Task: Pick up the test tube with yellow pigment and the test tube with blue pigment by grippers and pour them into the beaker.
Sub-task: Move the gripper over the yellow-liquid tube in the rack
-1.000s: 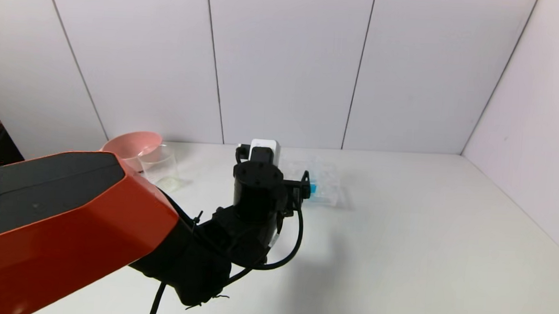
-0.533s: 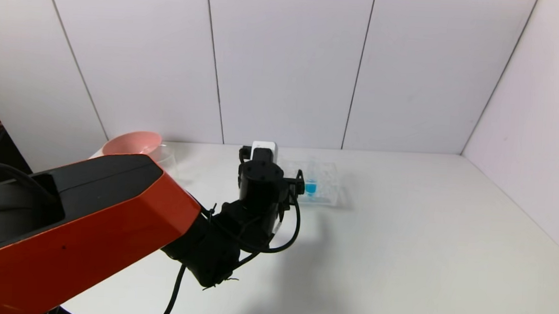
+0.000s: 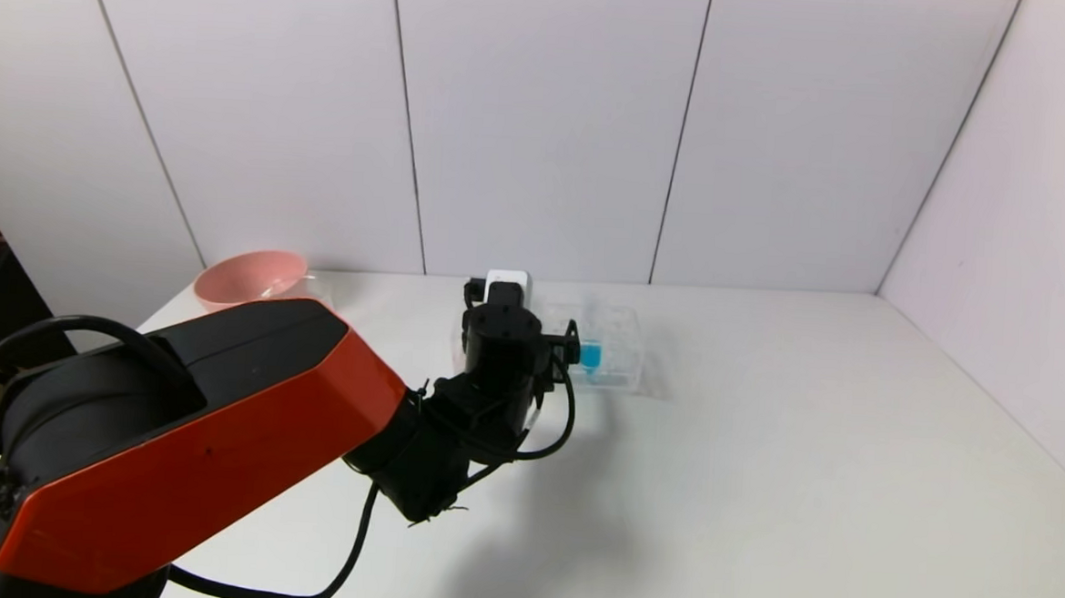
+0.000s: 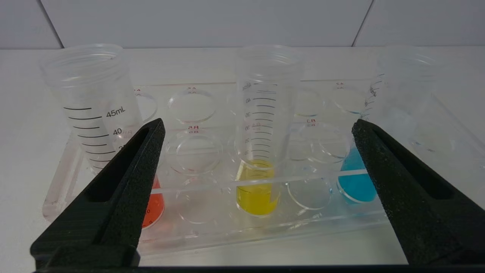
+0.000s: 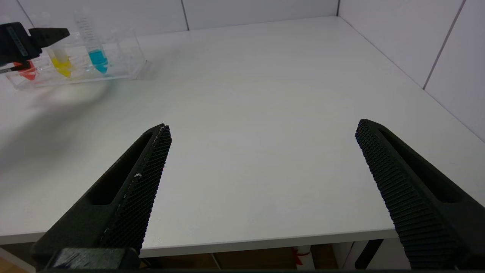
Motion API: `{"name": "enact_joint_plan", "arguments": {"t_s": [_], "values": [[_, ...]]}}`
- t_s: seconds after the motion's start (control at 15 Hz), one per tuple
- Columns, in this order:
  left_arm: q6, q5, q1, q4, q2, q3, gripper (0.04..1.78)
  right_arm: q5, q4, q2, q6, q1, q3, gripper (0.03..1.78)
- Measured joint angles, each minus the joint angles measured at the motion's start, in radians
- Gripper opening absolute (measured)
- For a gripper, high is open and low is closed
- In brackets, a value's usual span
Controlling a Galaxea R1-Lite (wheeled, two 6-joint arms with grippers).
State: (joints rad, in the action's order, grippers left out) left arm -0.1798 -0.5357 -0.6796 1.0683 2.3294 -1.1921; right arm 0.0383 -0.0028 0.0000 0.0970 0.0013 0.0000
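pink bowl [image 3: 251, 275] sits far left at the back of the white table [image 3: 761, 457], with the beaker [image 3: 310, 285] just beside it, mostly hidden behind the arm. the left gripper [image 4: 257, 129] has its fingers spread wide, holding nothing, right in front of the clear rack [image 4: 197, 227]. in the rack: red tube [image 4: 153, 204], then the yellow tube [image 4: 259, 151] centred between the fingers, then the blue tube [image 4: 356, 182]. the right gripper [image 5: 261, 131] hangs at the near table edge, well apart from the rack, fingers also spread wide on nothing.
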Motion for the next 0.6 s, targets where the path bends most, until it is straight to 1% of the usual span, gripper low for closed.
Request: {"name": "enact_joint_plan", "arguments": {"t_s": [0.6], "values": [[0.008, -0.006, 0.028, -0.029, 0.033, -0.058, 1.71, 0.0, 0.0, 0.0, 0.0, 0.0, 0.0, 1.77]]}}
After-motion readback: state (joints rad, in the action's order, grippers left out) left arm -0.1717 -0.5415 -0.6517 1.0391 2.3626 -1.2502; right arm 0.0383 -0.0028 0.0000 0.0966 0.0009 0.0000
